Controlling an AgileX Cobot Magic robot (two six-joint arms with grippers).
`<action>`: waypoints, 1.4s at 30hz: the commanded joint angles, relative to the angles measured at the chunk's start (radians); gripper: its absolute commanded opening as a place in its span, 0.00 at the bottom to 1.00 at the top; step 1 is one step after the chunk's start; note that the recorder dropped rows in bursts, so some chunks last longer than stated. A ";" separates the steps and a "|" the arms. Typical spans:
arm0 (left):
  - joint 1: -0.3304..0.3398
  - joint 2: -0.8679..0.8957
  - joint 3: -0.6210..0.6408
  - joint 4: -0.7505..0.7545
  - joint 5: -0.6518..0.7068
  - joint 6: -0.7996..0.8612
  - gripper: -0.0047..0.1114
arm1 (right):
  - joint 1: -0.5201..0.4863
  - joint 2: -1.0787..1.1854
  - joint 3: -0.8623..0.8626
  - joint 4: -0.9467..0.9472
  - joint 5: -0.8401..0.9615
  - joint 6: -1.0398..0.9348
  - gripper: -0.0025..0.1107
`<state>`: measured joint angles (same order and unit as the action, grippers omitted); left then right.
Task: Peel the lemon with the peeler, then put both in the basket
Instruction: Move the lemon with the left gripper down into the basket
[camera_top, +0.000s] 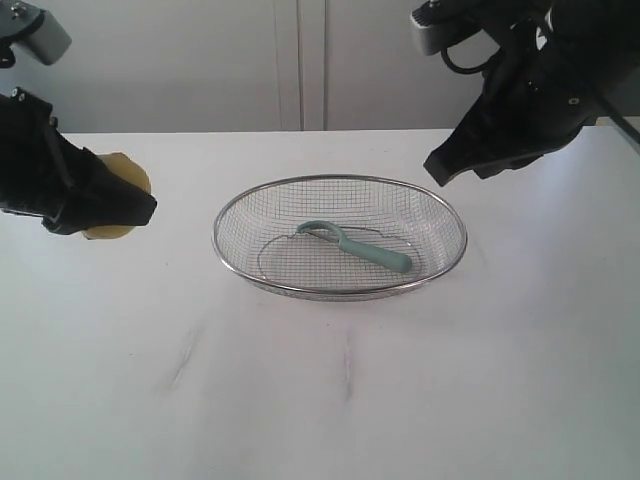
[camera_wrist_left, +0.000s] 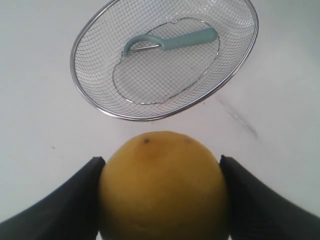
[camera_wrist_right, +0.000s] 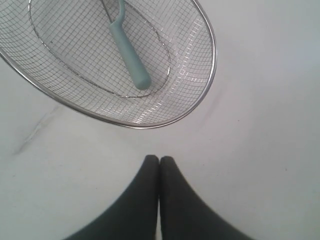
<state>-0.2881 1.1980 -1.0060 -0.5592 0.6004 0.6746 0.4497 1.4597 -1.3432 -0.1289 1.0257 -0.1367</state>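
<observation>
**Clerk:** Item one, table (camera_top: 320, 400): white, carrying everything. Item two, wire mesh basket (camera_top: 216, 238): sitting upright at mid-table.

**Checker:** And the grippers?

**Clerk:** Left gripper (camera_wrist_left: 161, 164): clamping the lemon (camera_top: 128, 172) across its width, one finger touching each side, well to the left of the basket. The fruit is hanging above the table. Right gripper (camera_wrist_right: 159, 162): fingertips pressing together, gripping nothing, hanging above the table near the basket's right end.

**Checker:** Smallest entry?

**Clerk:** Peeler (camera_top: 372, 252): lying flat inside the basket, blade head near the centre, teal handle pointing right and toward the front.

**Checker:** So I am judging the lemon to be the piece going in now. Any handling note?

**Clerk:** I am recommending clearing the left rim with room to spare. Lower it over the bare mesh left of the blade head, not onto the peeler. Open the fingers only when the fruit is nearly touching the mesh, since an oval lemon is prone to rolling.

**Checker:** How are the views differing?

**Clerk:** The exterior view is showing both arms and the gap between lemon and basket, but a black finger is hiding most of the fruit. The left wrist view is showing smooth yellow rind with a dark speck and no sticker on that face. Only the right wrist view is showing the right fingertips meeting.
</observation>
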 joint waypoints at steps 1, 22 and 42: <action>-0.004 0.003 0.000 -0.037 0.012 0.003 0.04 | -0.003 -0.008 0.004 0.004 -0.018 0.007 0.02; -0.004 0.071 -0.103 -0.078 0.116 -0.001 0.04 | -0.003 0.041 0.004 0.002 -0.055 0.007 0.02; -0.260 0.661 -0.522 0.016 -0.166 -0.050 0.04 | -0.003 -0.069 0.004 0.002 -0.063 0.007 0.02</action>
<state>-0.5441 1.8057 -1.5132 -0.5653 0.4577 0.6329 0.4497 1.4177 -1.3432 -0.1288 0.9668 -0.1349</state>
